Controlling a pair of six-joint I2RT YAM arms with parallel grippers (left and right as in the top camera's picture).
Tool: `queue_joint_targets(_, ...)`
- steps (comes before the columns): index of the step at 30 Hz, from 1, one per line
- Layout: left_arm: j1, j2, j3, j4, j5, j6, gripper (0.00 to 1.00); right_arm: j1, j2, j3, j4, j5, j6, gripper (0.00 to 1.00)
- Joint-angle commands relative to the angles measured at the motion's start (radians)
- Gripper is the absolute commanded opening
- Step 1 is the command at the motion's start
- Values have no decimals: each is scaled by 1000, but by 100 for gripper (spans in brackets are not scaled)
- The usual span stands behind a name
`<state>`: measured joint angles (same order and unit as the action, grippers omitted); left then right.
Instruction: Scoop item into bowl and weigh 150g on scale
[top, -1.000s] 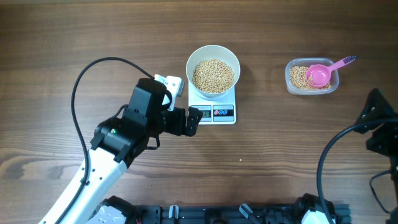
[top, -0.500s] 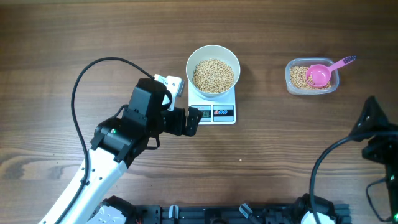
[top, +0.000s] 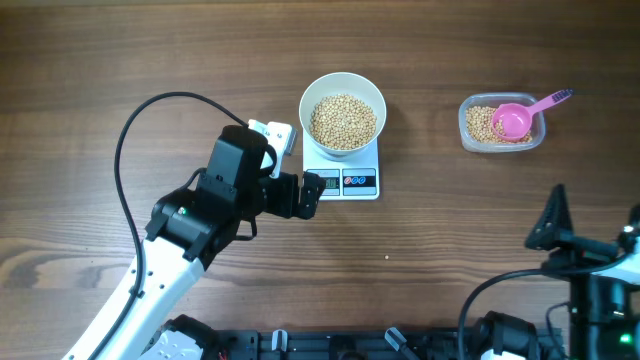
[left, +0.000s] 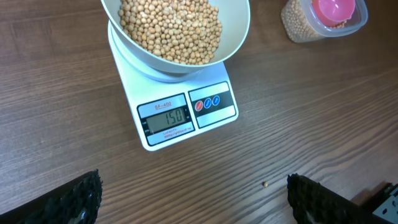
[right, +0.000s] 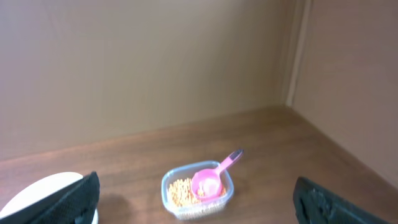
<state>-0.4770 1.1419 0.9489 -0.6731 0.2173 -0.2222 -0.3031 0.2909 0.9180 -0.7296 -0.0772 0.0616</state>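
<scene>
White bowl (top: 304, 105) of beans (top: 343, 121) sits on the scale (left: 186, 115), mid-table; its display reads 150, so weighing looks finished. Pink scoop (top: 513, 121) rests in the tub (top: 464, 125), far right. Left gripper (left: 193, 199), just left of the scale, and right gripper (right: 193, 199) both gape apart, empty.

The beans (top: 343, 121) are tan, the bowl (top: 343, 82) plain white, the scale (top: 340, 182) white with a grey display and red and blue buttons, the scoop (top: 513, 121) pink, the tub (top: 463, 124) clear, the tabletop (top: 450, 220) brown wood-grain.
</scene>
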Motion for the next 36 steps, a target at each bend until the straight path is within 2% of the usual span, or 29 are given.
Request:
queue_joint_targets(1,-5,5,0,3,-2,5,100,30,-100,-142,90,-1,-10,100)
queue_joint_targets(7,-5,5,0,3,-2,5,100,49,-217,-370,282,-10,-7,100)
queue_joint_targets(13,-5,5,0,3,-2,5,100,51,-263,-541,437,-52,-6,100)
queue_joint_targets(27,-5,5,0,3,-2,5,100,93,-288,-732,638,-54,-9,100)
queue_joint_targets(35,-5,5,0,3,-2,5,100,93,-288,-914,915,-54,-10,100)
queue_joint_targets(36,-5,5,0,3,-2,5,100,93,-288,-914,906,-51,-9,100)
